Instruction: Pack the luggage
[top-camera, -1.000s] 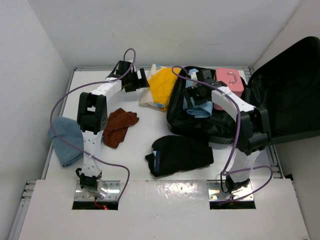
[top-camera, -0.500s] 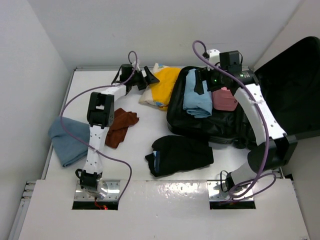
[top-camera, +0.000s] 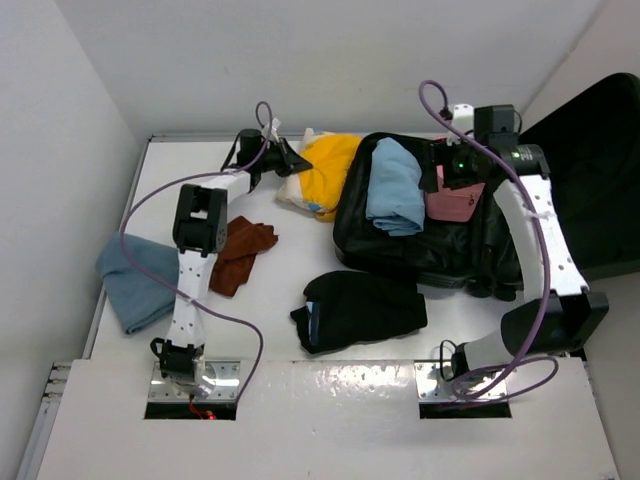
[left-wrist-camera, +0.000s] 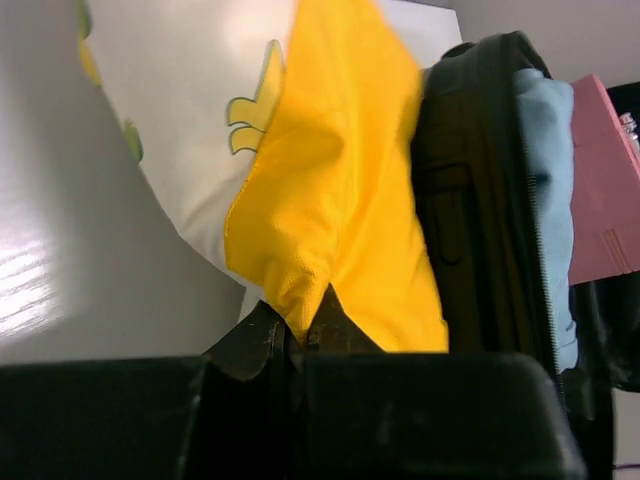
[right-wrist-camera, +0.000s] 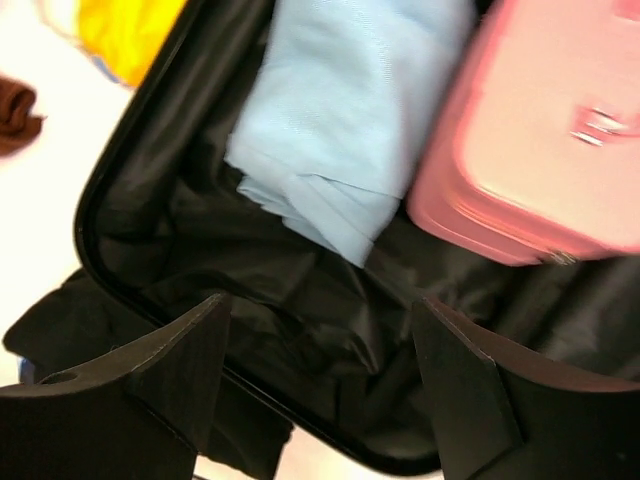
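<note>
Luggage (top-camera: 445, 245), a black hard-shell case, lies open on the right half of the table (top-camera: 285, 290), with its base flat and its lid (top-camera: 590, 180) raised at the right. In the dark-lined base, a folded light blue garment (top-camera: 395, 185) lies along the left side. A pink case (top-camera: 455, 203) lies just beside it on the right, and the two touch. The right gripper (right-wrist-camera: 320, 308) hovers above the base by the pink case, its fingers spread wide with nothing between them. The right wrist view shows the lining, the blue garment and the pink case beneath it. Immediately left of the luggage, against its rim, lies a yellow garment (top-camera: 330, 170) with a white printed panel (left-wrist-camera: 170, 110). The left gripper (left-wrist-camera: 298, 322) is clenched on a fold at the edge of the yellow garment, the fabric pinched between its fingertips, toward the far side of the table. In front of the luggage, near its front rim, a folded black garment (top-camera: 360, 308) lies on the table. Further left, a brown cloth (top-camera: 243, 250) lies beside the left arm. A blue-grey cloth (top-camera: 135, 280) lies at the left table edge, well apart from the luggage.
</note>
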